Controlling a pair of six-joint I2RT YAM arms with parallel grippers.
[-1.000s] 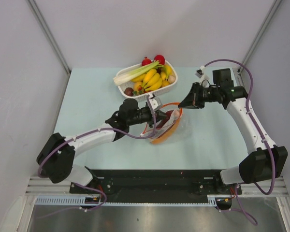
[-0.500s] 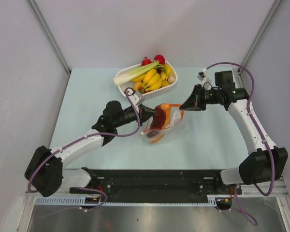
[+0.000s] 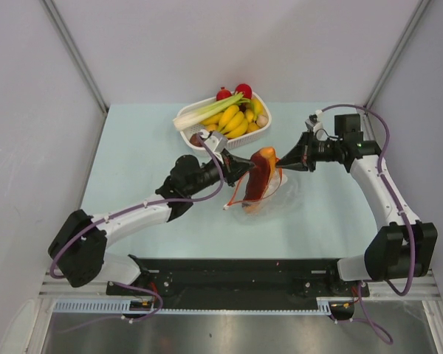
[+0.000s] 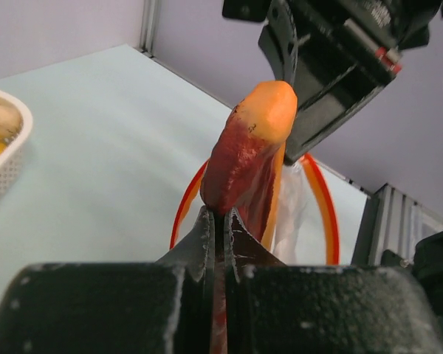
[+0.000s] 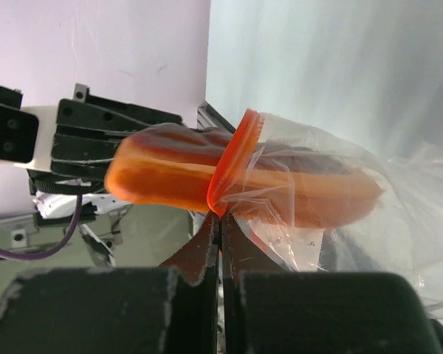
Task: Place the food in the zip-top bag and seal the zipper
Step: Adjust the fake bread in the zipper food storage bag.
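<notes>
The zip-top bag (image 3: 279, 190) hangs from my right gripper above the table. A dark red piece (image 3: 254, 183) of food with an orange end sits in its mouth. My left gripper (image 3: 242, 168) is shut on the dark red piece. In the left wrist view the gripper (image 4: 221, 215) pinches the dark red piece (image 4: 232, 173), with the zipper (image 4: 326, 214) looping behind. My right gripper (image 3: 280, 162) is shut on the right rim. In the right wrist view it (image 5: 221, 218) clamps the orange-red zipper (image 5: 235, 158), and the orange end (image 5: 162, 177) pokes out past the mouth.
A white slatted basket (image 3: 184, 133) stands at the back of the table, holding the yellow banana bunch (image 3: 235, 122), a green-white leek (image 3: 207, 112) and red pieces (image 3: 244, 90). Its rim shows at the left of the left wrist view (image 4: 7, 166). Grey walls enclose the table.
The bag has gone from lying open and low to hanging open from my right gripper. My left gripper drew back, then moved right again. My right gripper stayed nearly in place.
</notes>
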